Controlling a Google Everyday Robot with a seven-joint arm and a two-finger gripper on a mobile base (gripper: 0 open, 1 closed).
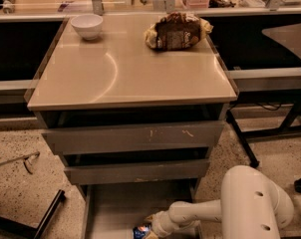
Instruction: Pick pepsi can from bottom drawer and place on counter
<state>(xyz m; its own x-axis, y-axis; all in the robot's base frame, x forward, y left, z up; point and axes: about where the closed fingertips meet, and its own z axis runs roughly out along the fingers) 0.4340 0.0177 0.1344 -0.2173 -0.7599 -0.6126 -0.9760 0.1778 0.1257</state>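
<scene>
The pepsi can [141,231], dark blue, lies at the front of the open bottom drawer [108,208], at the bottom edge of the view. My white arm reaches in from the right, and my gripper [149,228] is right at the can, partly cut off by the frame. The beige counter [125,68] tops the grey cabinet above.
A white bowl [87,25] sits at the counter's back left and a brown snack bag [177,31] at its back right. Two upper drawers [133,137] stand slightly open. Black table legs [242,141] stand to the right, and a dark bar [46,215] lies on the floor to the left.
</scene>
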